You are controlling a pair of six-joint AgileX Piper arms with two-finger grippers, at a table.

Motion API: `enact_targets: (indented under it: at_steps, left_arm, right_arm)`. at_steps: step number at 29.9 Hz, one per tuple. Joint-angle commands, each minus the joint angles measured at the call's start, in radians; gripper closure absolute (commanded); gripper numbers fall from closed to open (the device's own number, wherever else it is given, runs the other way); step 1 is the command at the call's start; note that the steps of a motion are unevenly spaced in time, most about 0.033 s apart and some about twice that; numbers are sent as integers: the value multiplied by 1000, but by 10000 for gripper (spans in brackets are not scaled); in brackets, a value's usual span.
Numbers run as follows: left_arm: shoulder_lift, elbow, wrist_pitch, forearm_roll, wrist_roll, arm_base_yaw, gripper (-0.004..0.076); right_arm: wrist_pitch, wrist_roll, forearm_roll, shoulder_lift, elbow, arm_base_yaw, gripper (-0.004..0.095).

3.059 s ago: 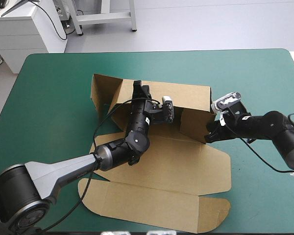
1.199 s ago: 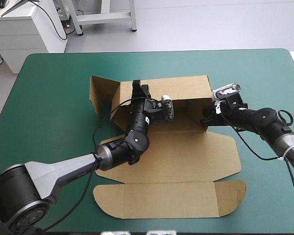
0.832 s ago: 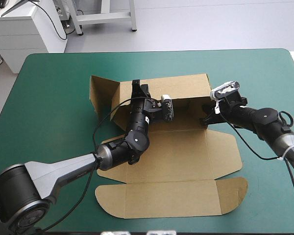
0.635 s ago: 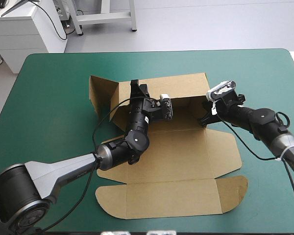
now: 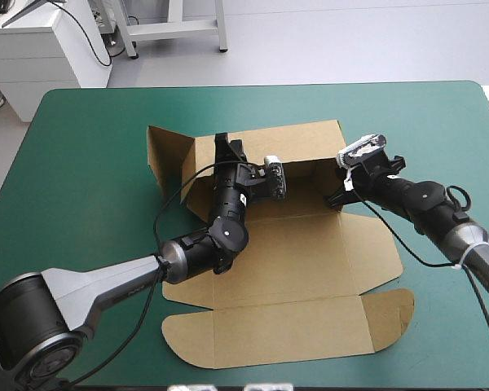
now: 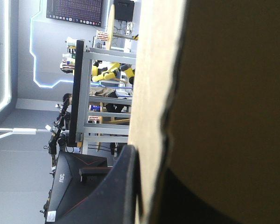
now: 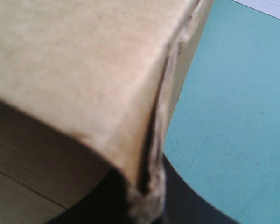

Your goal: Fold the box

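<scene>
Two grippers on it? Start at the left. (Desk)

Both, as I read it from here. Box [image 5: 310, 252] sits mid-table on the teal-green cover [image 5: 81, 163], base flat. Left end flap [image 5: 167, 159] stands up, angled off the end of the far wall [image 5: 301, 147]. (Operator)

Left claw? (Desk)

Left gripper [image 5: 223, 145] is up at the far wall's top edge, toward its left end. In my left wrist view the board runs straight down between the fingers. One black finger [image 6: 123, 186] lies against the pale face, and the other side is in shadow. All but closed, sheet pinched between. (Operator)

And the right? (Desk)

Right gripper [image 5: 335, 197] is at the wall's right end, low, where a short panel turns in toward the base. The right wrist view shows a folded corner of board coming down into the fingers [image 7: 189, 198], with black on either side of it and teal-green cover beyond. Nearly closed on that corner too. (Operator)

Lid? (Desk)

Lid [image 5: 285, 334] is flat on the cover toward the near edge, with rounded tabs at both ends. (Operator)
</scene>
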Motion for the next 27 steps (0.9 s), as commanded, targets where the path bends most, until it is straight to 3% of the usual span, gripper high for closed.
enact_targets:
  at_steps: [1,5,9,11,16,24,27]
  left_arm:
    - [-27,-11,-39,13,-16,-4,721]
    - [-27,-11,-64,13,-16,-4,635]
    - [-27,-11,-93,13,-16,-4,433]
    - [-27,-11,-98,13,-16,-4,370]
    - [-27,-11,-97,13,-16,-15,363]
    - [-61,-11,-3,15,-16,-106,363]
    - [-91,-11,25,15,-39,-142,365]
  right_arm:
    - [54,74,-116,-39,-29,3,917]
    - [54,189,-221,-39,-29,3,917]
    - [52,273,-287,-39,-29,3,917]
    - [47,314,-324,-39,-29,3,915]
    - [38,423,-408,-39,-29,3,908]
    - [-8,598,-547,-37,-31,3,908]
    - [-8,600,-553,-35,-38,3,908]
